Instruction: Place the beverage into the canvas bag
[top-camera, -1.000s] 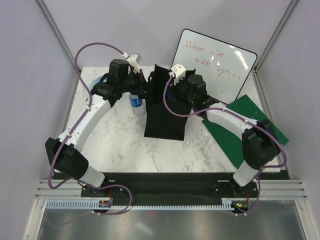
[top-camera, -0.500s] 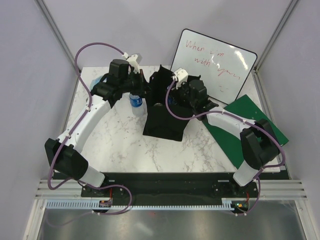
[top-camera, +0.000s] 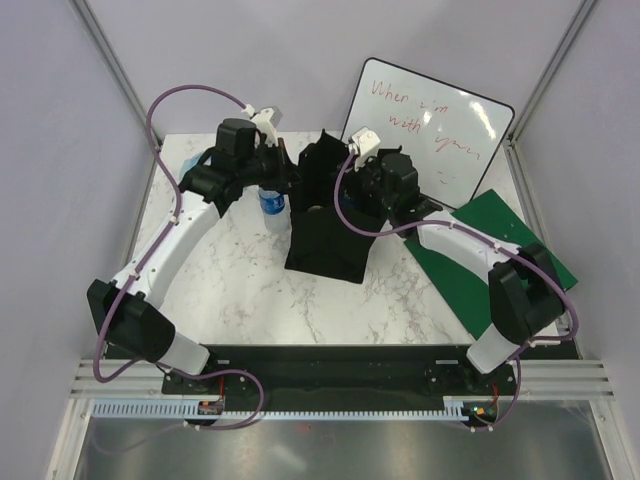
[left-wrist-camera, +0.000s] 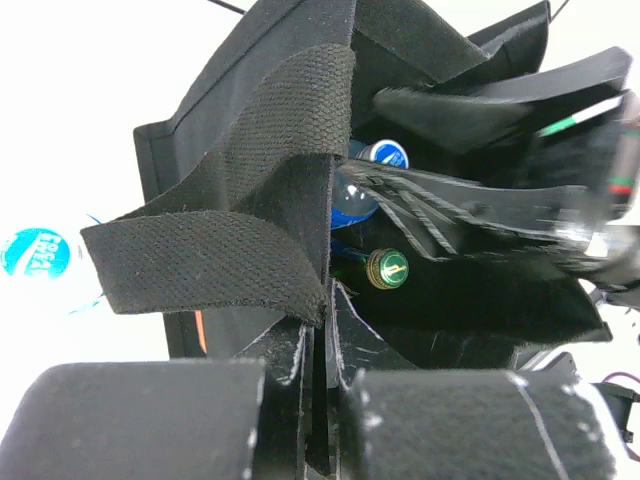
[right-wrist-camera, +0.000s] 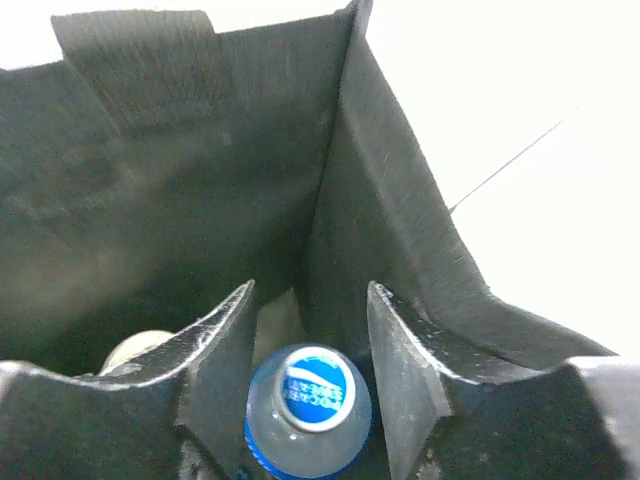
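The canvas bag (top-camera: 325, 225) is a tall black tote standing mid-table with its mouth open. My left gripper (top-camera: 291, 178) is shut on the bag's left rim by a loop handle (left-wrist-camera: 200, 255); its jaws (left-wrist-camera: 322, 330) pinch the fabric edge. My right gripper (top-camera: 347, 190) is open inside the bag's mouth (right-wrist-camera: 310, 310). A blue-capped beverage bottle (right-wrist-camera: 315, 392) stands in the bag between and below its fingers. It also shows in the left wrist view (left-wrist-camera: 383, 155), beside a green-capped bottle (left-wrist-camera: 387, 268). Another blue-labelled bottle (top-camera: 271, 200) stands outside, left of the bag.
A whiteboard (top-camera: 430, 130) with red writing leans at the back right. A green board (top-camera: 463, 287) lies at the right under the right arm. A pale cap (right-wrist-camera: 135, 348) shows inside the bag, left of the blue-capped bottle.
The bag's mouth has spread wider. My right gripper has shifted slightly right over the opening. The left gripper has stayed on the rim.
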